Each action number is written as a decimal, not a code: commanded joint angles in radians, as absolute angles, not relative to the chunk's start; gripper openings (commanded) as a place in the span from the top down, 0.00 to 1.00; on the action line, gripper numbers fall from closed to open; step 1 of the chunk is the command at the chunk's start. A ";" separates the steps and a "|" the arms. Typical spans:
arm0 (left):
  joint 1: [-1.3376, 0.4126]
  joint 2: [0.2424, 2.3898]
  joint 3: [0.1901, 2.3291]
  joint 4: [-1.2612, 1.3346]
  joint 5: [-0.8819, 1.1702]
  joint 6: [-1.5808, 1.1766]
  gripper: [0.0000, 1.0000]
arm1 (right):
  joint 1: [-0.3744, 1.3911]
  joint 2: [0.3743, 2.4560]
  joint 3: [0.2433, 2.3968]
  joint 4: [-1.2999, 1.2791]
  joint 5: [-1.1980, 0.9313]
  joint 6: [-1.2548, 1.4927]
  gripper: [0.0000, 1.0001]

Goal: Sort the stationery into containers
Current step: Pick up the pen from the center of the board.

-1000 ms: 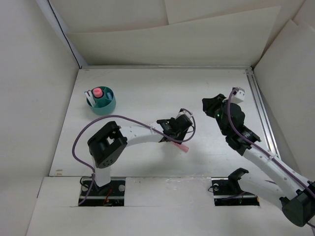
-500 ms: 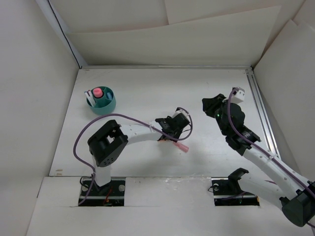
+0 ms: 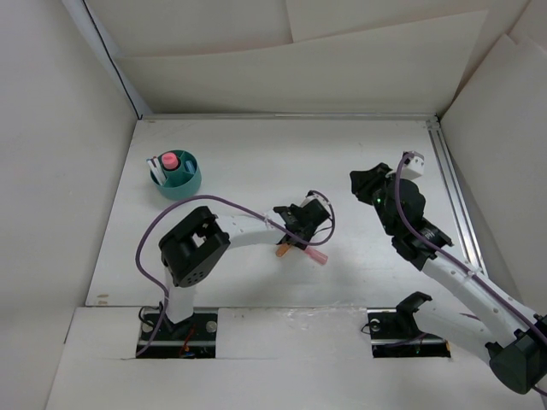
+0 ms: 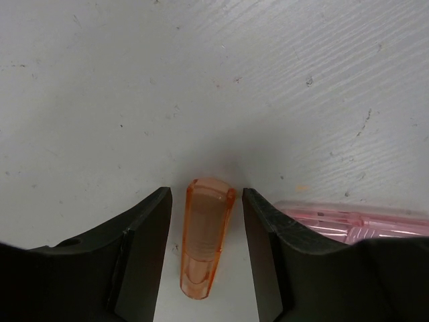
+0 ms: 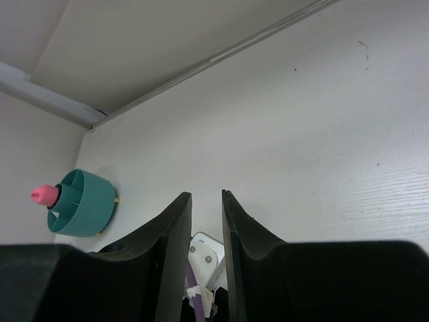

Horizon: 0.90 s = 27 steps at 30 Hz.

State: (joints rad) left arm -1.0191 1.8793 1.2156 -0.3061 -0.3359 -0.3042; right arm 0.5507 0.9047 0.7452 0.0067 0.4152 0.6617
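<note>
a: now that the left arm (image 3: pixel 248 232) has eased a touch back and to the left, the orange piece (image 4: pixel 206 241) peeks out from under it in the overhead view. a second ago we couldn't see it there.
b: and the wrist view has it square between the left jaws. they're spread, one finger on each side, with a sliver of table (image 4: pixel 201 80) showing both ways. no pinch yet.
a: the pink piece (image 4: pixel 348 221) lies just beside one finger. touching or not, we cannot tell.
b: so we call the pick lined up. closing is what's left, and that pink neighbour might get nudged.
a: right jaws?
b: parted a little, nothing in them, parked where they were.
a: the teal cup (image 3: pixel 186 190) sits far left with a pink-topped piece (image 3: pixel 170 160) standing in it, well apart from these two. we've a carry ahead.
</note>
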 commanded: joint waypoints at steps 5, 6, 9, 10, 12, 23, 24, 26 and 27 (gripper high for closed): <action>-1.020 1.891 1.262 -0.319 -0.328 -0.293 0.67 | 0.546 0.891 0.792 0.020 0.400 0.653 0.69; -1.020 1.891 1.262 -0.319 -0.328 -0.293 0.68 | 0.546 0.891 0.792 0.020 0.400 0.653 0.69; -1.020 1.891 1.244 -0.319 -0.328 -0.293 0.70 | 0.546 0.891 0.792 0.020 0.390 0.653 0.69; -1.020 1.891 1.244 -0.319 -0.328 -0.293 0.72 | 0.546 0.891 0.792 0.020 0.390 0.653 0.69; -1.020 1.901 1.244 -0.319 -0.328 -0.293 0.77 | 0.546 0.891 0.792 0.020 0.390 0.653 0.69; -0.921 1.783 1.262 -0.276 -0.402 -0.393 1.00 | 0.546 0.881 0.792 0.020 0.399 0.653 0.69; -0.869 1.734 1.262 -0.243 -0.393 -0.423 1.00 | 0.546 0.881 0.792 0.020 0.399 0.653 0.69; -0.809 1.694 1.252 -0.210 -0.350 -0.446 1.00 | 0.546 0.881 0.792 0.020 0.399 0.653 0.69; -0.754 1.666 1.252 -0.200 -0.350 -0.459 1.00 | 0.546 0.881 0.792 0.020 0.399 0.653 0.69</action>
State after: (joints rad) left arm -0.8589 1.8153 1.2301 -0.2707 -0.3405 -0.3885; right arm 0.5507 0.8963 0.7452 0.0067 0.3969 0.6617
